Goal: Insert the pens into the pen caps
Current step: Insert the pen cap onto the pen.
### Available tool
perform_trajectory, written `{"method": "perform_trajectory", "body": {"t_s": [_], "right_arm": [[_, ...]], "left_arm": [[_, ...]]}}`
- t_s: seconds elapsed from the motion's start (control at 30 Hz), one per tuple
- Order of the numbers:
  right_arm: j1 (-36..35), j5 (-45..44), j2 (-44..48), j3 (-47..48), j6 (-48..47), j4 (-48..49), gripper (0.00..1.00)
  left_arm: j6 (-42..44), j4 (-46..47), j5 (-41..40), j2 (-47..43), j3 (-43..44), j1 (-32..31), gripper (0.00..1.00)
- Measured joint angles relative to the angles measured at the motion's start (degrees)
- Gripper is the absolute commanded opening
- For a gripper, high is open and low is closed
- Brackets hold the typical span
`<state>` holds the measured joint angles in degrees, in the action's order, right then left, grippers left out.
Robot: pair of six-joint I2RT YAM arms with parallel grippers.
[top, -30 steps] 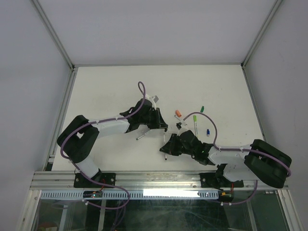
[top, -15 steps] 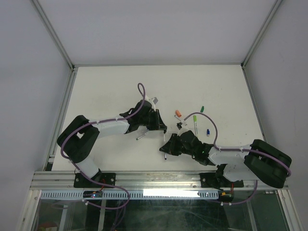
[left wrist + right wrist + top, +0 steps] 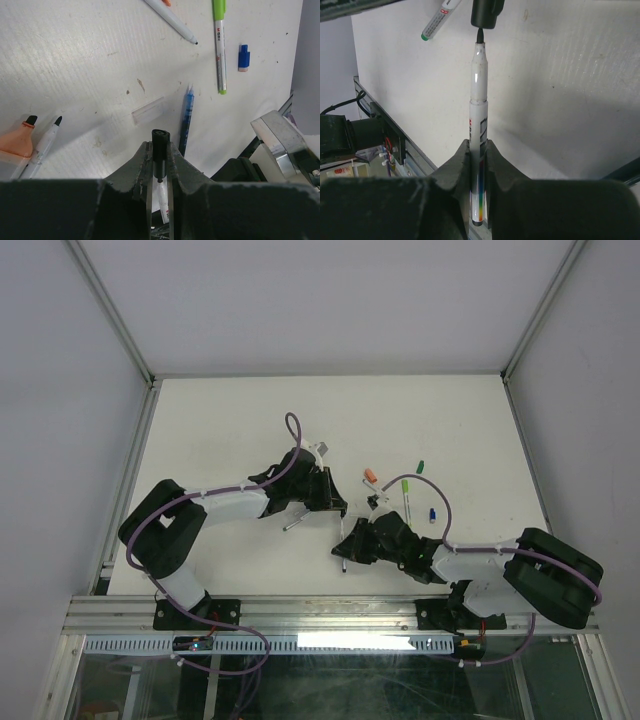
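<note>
My left gripper [image 3: 160, 146] is shut on a black pen cap [image 3: 160, 142], its open end pointing back toward the right arm. My right gripper [image 3: 478, 145] is shut on a white-barrelled pen [image 3: 479, 115] with a black tip. The tip sits just at the mouth of the black cap [image 3: 487, 12]. In the top view the left gripper [image 3: 335, 506] and the right gripper [image 3: 347, 548] meet near the table's middle front. On the table lie a blue pen [image 3: 186, 120], a green pen [image 3: 219, 45], a blue cap [image 3: 243, 56] and a white pen [image 3: 172, 20].
An orange highlighter [image 3: 12, 145] and a white pen with a black tip [image 3: 42, 147] lie to the left. A clear cap [image 3: 148, 110] lies ahead of the left gripper. In the top view an orange cap [image 3: 371, 476], a dark green cap [image 3: 420, 466] and a grey pen [image 3: 295, 523] lie nearby.
</note>
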<state>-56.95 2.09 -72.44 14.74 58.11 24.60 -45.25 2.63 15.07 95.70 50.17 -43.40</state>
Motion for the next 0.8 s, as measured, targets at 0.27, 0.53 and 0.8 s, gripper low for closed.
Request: {"method": "perform_trajectory", "body": {"t_s": [0.27, 0.53, 0.8], "right_arm": [[0.00, -0.63, 0.00, 0.00, 0.35, 0.00, 0.00], [0.00, -1.16, 0.00, -0.52, 0.39, -0.02, 0.00], [0.00, -1.40, -0.39, -0.52, 0.52, 0.26, 0.00]], "left_arm": [[-0.26, 0.02, 0.02, 0.20, 0.00, 0.00, 0.00], [-0.39, 0.07, 0.02, 0.96, -0.07, 0.00, 0.00], [-0.42, 0.26, 0.02, 1.11, -0.09, 0.00, 0.00]]}}
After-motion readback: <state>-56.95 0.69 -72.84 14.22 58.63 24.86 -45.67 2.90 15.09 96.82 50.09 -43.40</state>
